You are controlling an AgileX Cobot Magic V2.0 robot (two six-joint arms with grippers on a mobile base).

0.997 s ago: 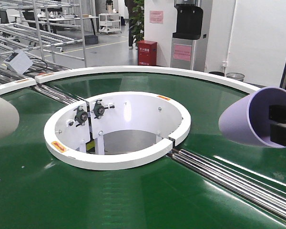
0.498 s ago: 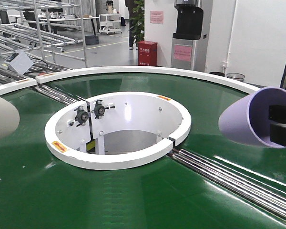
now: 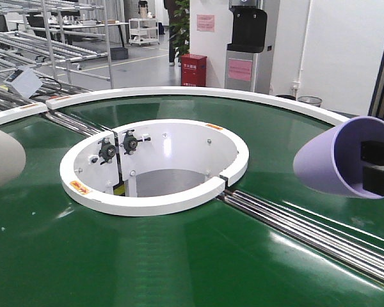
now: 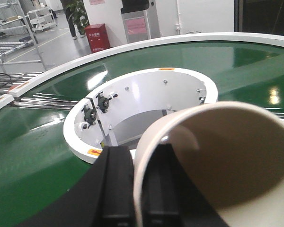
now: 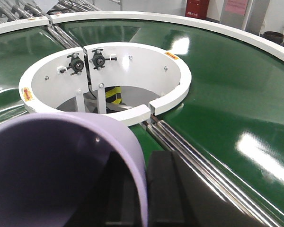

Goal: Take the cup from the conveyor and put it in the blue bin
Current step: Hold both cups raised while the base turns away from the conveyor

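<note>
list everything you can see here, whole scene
conveyor: one, dark green belt with white rims, curving across the foreground
centre ring: one, white, middle of the belt
steel rollers: two seams, silver, rear left and front right of the ring
purple cup: one, lilac, right edge, held on its side
cream cup: one, off-white, left edge, held on its side
red cabinet: one, red, floor behind the conveyor
water dispenser: one, black and grey, back wall
metal racks: several, silver, rear left
blue bin: none in view
left gripper: one, black, clamped across the cream cup's wall
right gripper: one, black, clamped across the purple cup's wall
</note>
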